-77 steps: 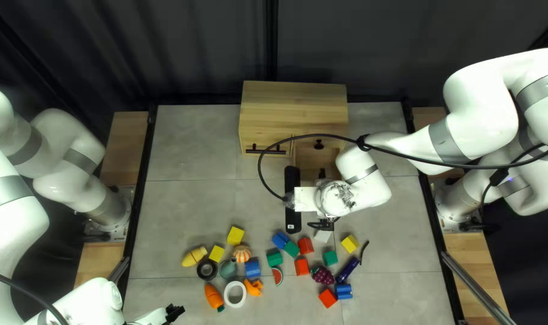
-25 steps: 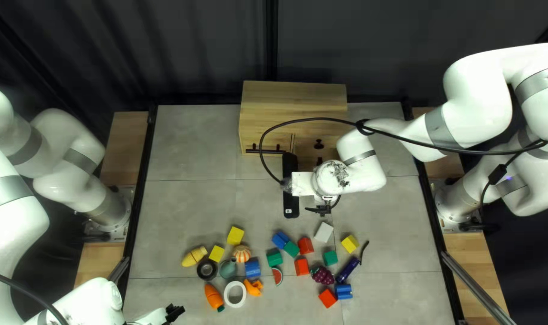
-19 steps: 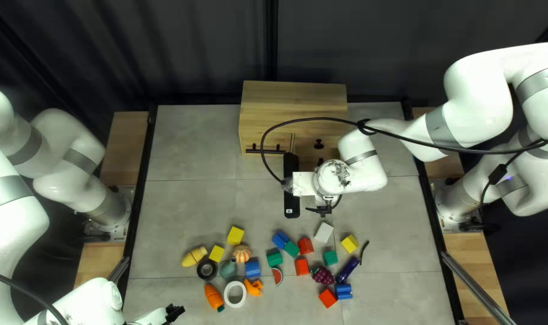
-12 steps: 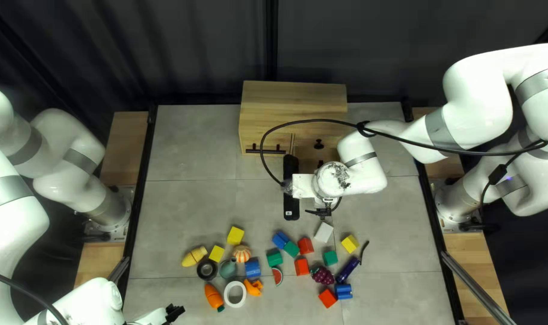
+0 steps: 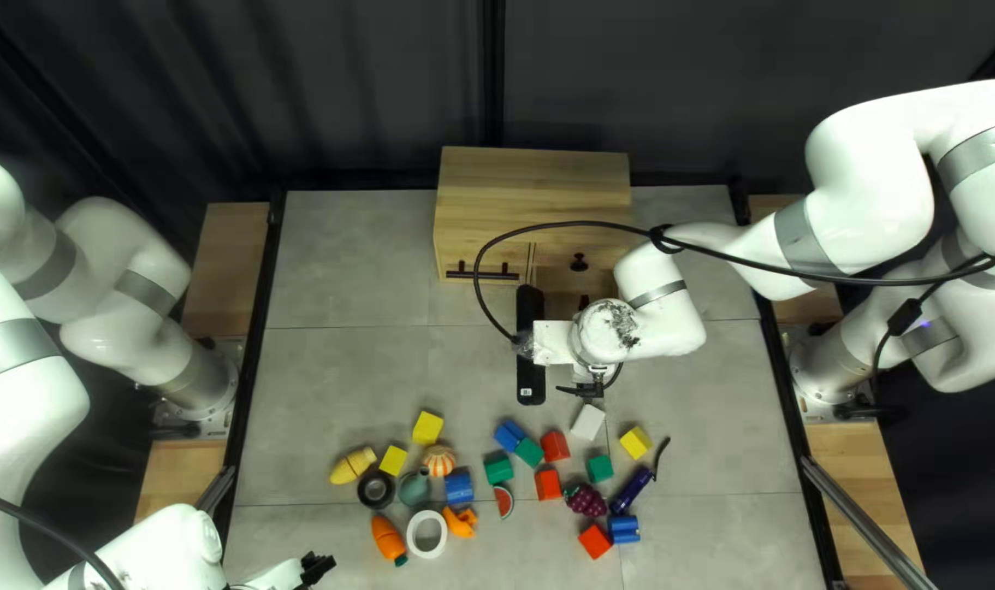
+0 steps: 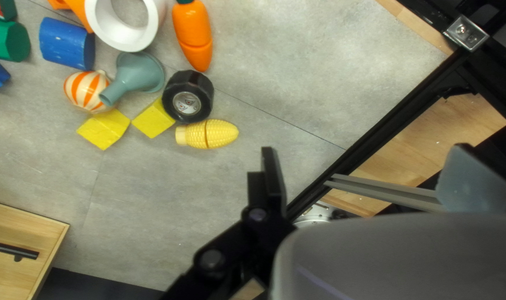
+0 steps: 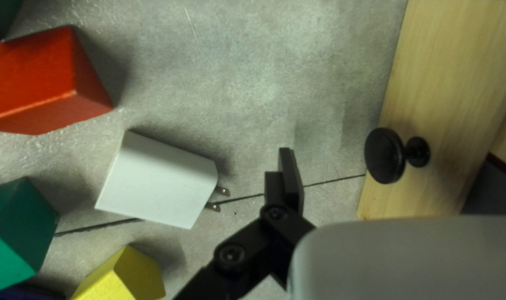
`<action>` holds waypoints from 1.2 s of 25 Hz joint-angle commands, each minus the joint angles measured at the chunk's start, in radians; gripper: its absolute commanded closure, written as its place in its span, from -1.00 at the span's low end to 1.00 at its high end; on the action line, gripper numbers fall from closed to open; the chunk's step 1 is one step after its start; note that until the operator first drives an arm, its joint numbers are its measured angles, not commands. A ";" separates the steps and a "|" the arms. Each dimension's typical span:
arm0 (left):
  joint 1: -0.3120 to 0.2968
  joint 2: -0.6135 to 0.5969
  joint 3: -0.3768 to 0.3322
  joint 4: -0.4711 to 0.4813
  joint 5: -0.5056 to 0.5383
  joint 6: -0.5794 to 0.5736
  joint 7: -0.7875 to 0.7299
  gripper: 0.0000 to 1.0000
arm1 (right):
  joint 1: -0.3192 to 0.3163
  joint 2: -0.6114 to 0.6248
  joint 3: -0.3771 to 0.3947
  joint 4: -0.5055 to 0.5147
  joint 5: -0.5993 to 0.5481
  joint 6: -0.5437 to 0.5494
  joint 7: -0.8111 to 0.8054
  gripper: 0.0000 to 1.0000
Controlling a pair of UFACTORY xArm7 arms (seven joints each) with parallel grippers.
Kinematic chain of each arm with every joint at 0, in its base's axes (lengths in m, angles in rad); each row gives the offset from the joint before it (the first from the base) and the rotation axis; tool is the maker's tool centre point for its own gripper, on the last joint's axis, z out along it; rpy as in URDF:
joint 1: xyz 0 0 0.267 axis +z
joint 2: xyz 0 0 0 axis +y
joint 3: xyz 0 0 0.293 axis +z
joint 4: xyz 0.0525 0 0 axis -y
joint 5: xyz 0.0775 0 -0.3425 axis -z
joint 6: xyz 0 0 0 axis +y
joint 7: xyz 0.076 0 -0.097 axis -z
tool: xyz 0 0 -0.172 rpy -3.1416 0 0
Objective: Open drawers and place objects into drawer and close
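In the top left view my right gripper (image 5: 587, 389) hangs between the cabinet (image 5: 532, 186) and the objects. An open lower drawer (image 5: 565, 299) is partly hidden under the right arm. My right gripper (image 7: 387, 180) is open in its wrist view. A black knob (image 7: 384, 155) on the drawer front (image 7: 431, 83) appears to the right of its visible finger; how far ahead, I cannot tell. A white plug block (image 7: 159, 180) with metal prongs lies beside it. My left gripper (image 5: 318, 567) hangs at the near left; in its wrist view the left gripper (image 6: 365, 178) is open and empty, beside the toy corn (image 6: 207, 134).
Blocks, toy grapes (image 5: 585, 500) and a toy eggplant (image 5: 631, 491) lie at the centre right. Toy carrot (image 5: 388, 540), tape roll (image 5: 427, 533) and funnel (image 5: 415, 487) lie nearer my left gripper. A black cable (image 5: 585, 224) loops over the cabinet.
My right gripper has moved toward the cabinet since the oldest frame, uncovering the white plug block, then drifted slightly back toward the near edge. The left arm has stayed still.
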 commanded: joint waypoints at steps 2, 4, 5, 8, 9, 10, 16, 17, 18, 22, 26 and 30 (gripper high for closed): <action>0.000 0.000 0.000 0.000 0.000 0.000 0.000 -1.00 | -0.002 0.004 0.003 0.009 0.009 0.002 -0.014 -1.00; 0.000 0.000 0.000 0.000 0.000 0.000 0.000 -1.00 | -0.002 0.005 0.004 0.011 0.011 0.004 -0.018 -1.00; 0.000 0.000 0.000 0.000 0.000 0.000 0.000 -1.00 | -0.002 0.006 0.005 0.013 0.012 0.005 -0.020 -1.00; 0.000 0.000 0.000 0.000 0.000 0.000 0.000 -1.00 | -0.001 0.006 0.006 0.015 0.011 0.006 -0.022 -1.00; 0.000 0.000 0.000 0.000 0.000 0.000 0.000 -1.00 | -0.001 0.006 0.007 0.015 0.011 0.006 -0.023 -1.00; 0.000 0.000 0.000 0.000 0.000 0.000 0.000 -1.00 | -0.001 0.006 0.007 0.014 0.011 0.005 -0.022 -1.00; 0.000 0.000 0.000 0.000 0.000 0.000 0.000 -1.00 | 0.001 0.004 0.008 0.012 0.009 0.005 -0.021 -1.00; 0.000 0.000 0.000 0.000 0.000 0.000 0.000 -1.00 | 0.001 0.002 0.008 0.011 0.008 0.004 -0.021 -1.00; 0.000 0.000 0.000 0.000 0.000 0.000 0.000 -1.00 | 0.002 0.000 0.008 0.011 0.008 0.005 -0.021 -1.00; 0.000 0.000 0.000 0.000 0.000 0.000 0.000 -1.00 | 0.005 -0.005 0.010 0.008 0.005 0.007 -0.020 -1.00; 0.000 0.000 0.000 0.000 0.000 0.000 0.000 -1.00 | 0.007 -0.007 0.011 0.007 0.003 0.008 -0.018 -1.00; 0.000 0.000 0.000 0.000 0.000 0.000 0.000 -1.00 | 0.013 -0.018 0.015 0.011 0.000 0.024 -0.017 -1.00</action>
